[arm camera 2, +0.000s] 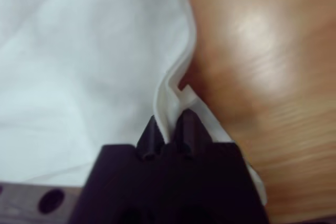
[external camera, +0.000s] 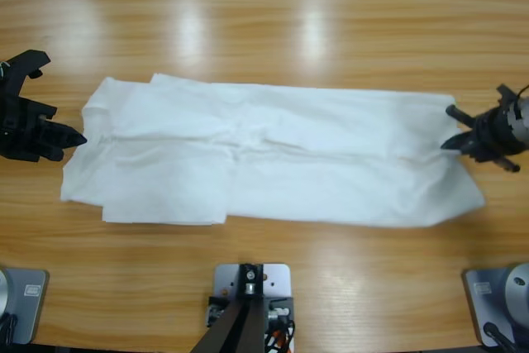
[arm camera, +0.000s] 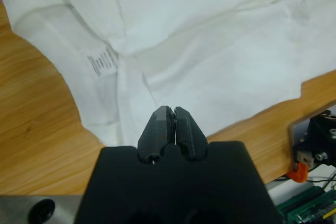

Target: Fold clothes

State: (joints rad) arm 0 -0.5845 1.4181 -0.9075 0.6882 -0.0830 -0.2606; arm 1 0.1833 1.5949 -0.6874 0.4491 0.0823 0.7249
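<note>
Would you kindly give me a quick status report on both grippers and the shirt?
Left gripper shut, empty, just off the T-shirt. Right gripper shut on the shirt's edge. Shirt folded into a long band on the table. Nothing in the way.

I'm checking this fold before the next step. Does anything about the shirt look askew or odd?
Mostly tidy. The T-shirt lies in a long band, but its end by the right gripper is pinched into a raised ridge, and that end's lower corner flares outward.

Bare table (external camera: 273, 47) rings the T-shirt (external camera: 273, 155); nothing blocks passage.
</note>
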